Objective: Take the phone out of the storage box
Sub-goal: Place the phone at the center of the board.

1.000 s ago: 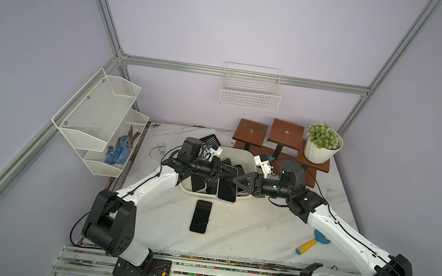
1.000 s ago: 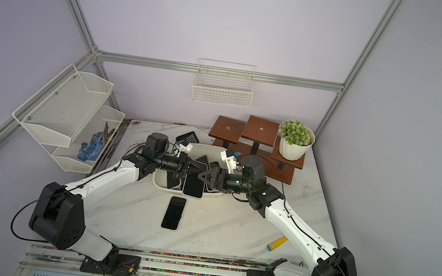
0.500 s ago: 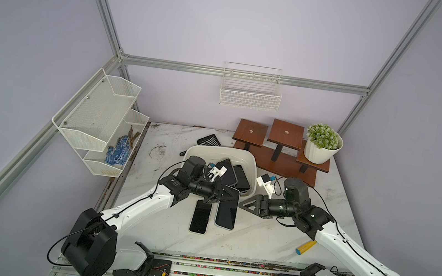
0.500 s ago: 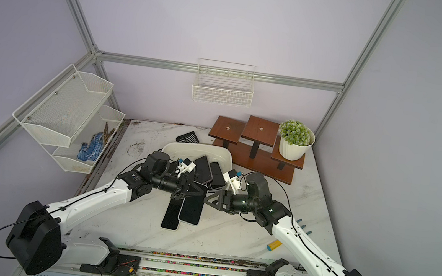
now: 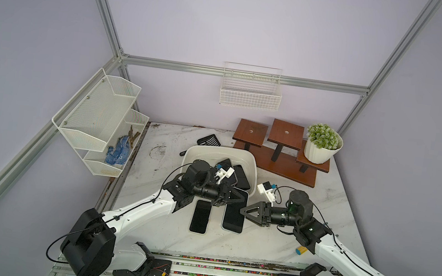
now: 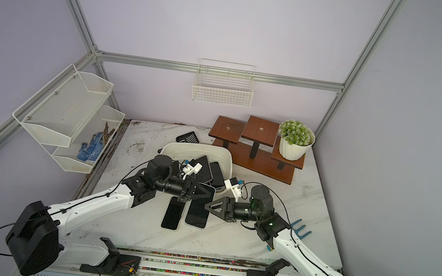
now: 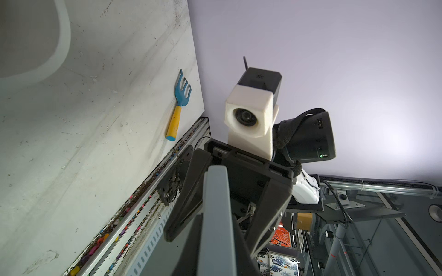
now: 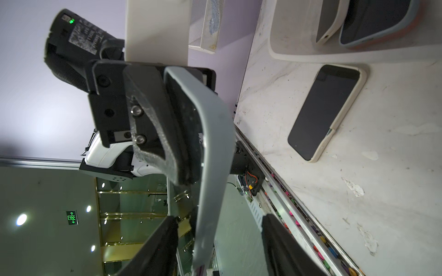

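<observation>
While being pinched by the left gripper [image 5: 239, 198], the phone [image 5: 233, 218] is best being straddled squarely by the spread right gripper [image 5: 243, 211].

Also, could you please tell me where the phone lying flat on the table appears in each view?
Both top views: the flat phone lies just on the robot's side of the storage box.
Left wrist: not in it.
Right wrist: beside the box rim, cream-cased, screen up.
Shared landmark: the storage box rim, visible in all four.
</observation>
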You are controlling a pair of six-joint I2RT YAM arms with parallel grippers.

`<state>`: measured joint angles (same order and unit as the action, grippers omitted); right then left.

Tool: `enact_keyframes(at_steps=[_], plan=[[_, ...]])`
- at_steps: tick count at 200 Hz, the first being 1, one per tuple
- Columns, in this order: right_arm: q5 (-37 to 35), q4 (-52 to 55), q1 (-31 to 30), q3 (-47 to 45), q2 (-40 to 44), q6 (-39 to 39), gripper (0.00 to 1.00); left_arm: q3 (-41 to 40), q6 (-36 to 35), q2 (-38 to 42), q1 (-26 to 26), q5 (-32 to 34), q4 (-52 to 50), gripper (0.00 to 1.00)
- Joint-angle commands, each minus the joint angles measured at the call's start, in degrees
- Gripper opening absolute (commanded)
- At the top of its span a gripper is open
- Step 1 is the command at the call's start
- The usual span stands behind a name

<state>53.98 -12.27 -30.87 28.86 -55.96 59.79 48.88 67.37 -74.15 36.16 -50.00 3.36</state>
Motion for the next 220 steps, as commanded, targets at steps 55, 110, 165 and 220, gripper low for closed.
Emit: enact_keyframes(at_steps=[55,110,165,220], plan=[[0.88,-15.32,-2.87,-1.26,-2.04,8.41,0.27,0.95,2.24,-0.37,0.75,-0.02,7.62,0.0],[0.04,-11.42,-2.9,-1.2,-0.13,6.85,0.04,1.71,-1.87,0.81,0.75,0.84,0.48,0.65],[-5.37,5.6,-1.74,-0.41,6.57,-0.83,0.0,4.99,-15.57,6.8,-3.17,7.17,-26.15,1.0],[-8.54,27.91,-2.7,1.4,4.9,-12.93,0.0,16.35,-30.78,15.29,-8.49,36.67,-59.16,1.0]])
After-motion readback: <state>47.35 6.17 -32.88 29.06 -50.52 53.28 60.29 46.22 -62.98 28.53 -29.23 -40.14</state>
